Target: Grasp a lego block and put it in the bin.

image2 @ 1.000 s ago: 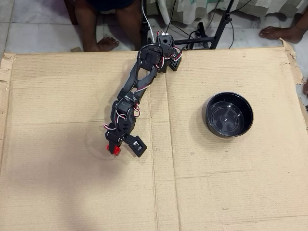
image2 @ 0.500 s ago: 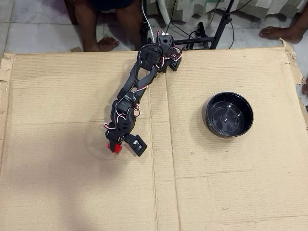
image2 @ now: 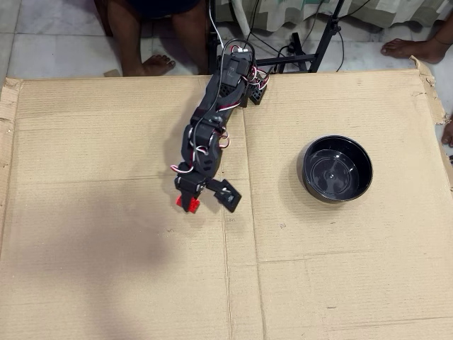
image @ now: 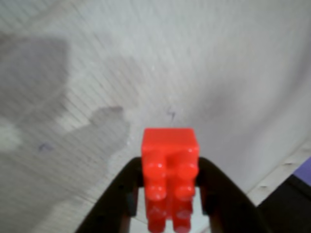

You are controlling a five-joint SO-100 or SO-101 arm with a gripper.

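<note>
Your fingers (image: 167, 213) are pinching the lego block (image: 170, 165) above the cardboard surface (image2: 106, 269); the bin (image2: 337, 168) sits at three o'clock, well apart.

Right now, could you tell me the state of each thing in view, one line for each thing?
lego block: held between the black gripper fingers, lifted off the cardboard, not yet in the bowl.
gripper: shut on the lego block, over the cardboard, left of the bin in the overhead view.
bin: upright on the cardboard, empty, apart from the arm.
cardboard sheet: flat, nothing loose lying on it besides the bin.
</note>
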